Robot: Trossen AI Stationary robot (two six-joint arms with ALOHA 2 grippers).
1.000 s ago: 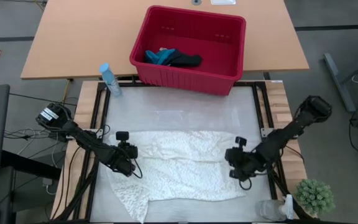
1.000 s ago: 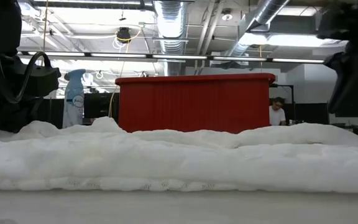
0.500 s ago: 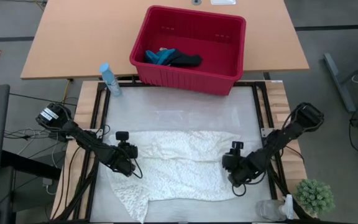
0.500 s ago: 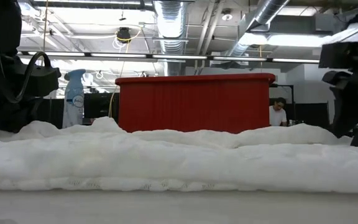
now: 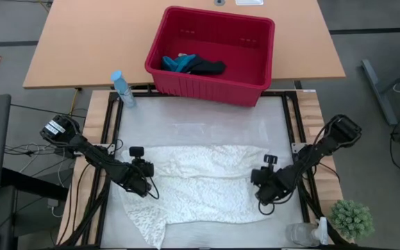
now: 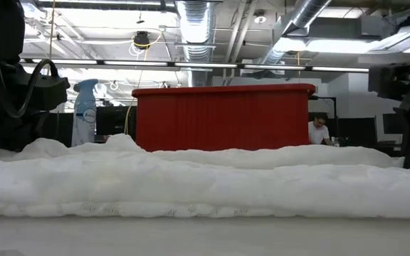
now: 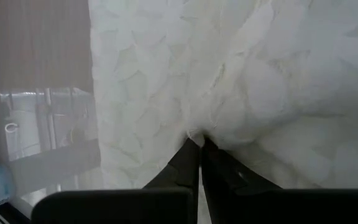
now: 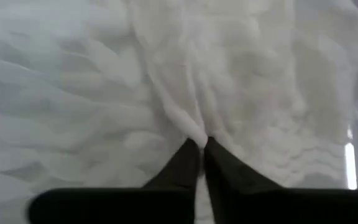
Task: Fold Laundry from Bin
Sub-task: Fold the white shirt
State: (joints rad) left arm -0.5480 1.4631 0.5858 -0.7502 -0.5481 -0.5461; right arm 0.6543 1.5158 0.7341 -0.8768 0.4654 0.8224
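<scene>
The laundry's large white lacy cloth [image 5: 200, 187] lies spread over the table's near half, a flap hanging toward the near left corner. My left gripper [image 5: 146, 189] is shut on its left part and my right gripper [image 5: 264, 194] on its right part. Both point steeply down. A small teal item [image 5: 178, 63] and a dark item [image 5: 208, 67] lie inside the red bin [image 5: 207, 87], which stands at the table's far edge. In the low view the cloth [image 6: 205, 185] fills the foreground in front of the bin [image 6: 223, 117]. My left gripper pinches a small raised tuck of the cloth [image 7: 194, 132] between its two fingertips, near the cloth's left edge, coming slanting down from the table's left. The cloth around it lies on the table, slack. My right gripper pinches a ridge of the cloth [image 8: 194, 134] between its two fingertips, near the cloth's right edge, coming slanting down from the table's right. Creases run away from the pinch; the cloth lies on the table.
A blue spray bottle [image 5: 121, 88] stands at the far left beside the bin. A small green plant [image 5: 351, 219] and a clear container [image 5: 301, 232] sit at the near right corner. A person [image 6: 319, 129] shows in the room behind.
My right gripper has gone down onto the cloth's right part, shifting a little toward the table's near edge and tipping more steeply down. The hump of cloth at the right has flattened a little.
</scene>
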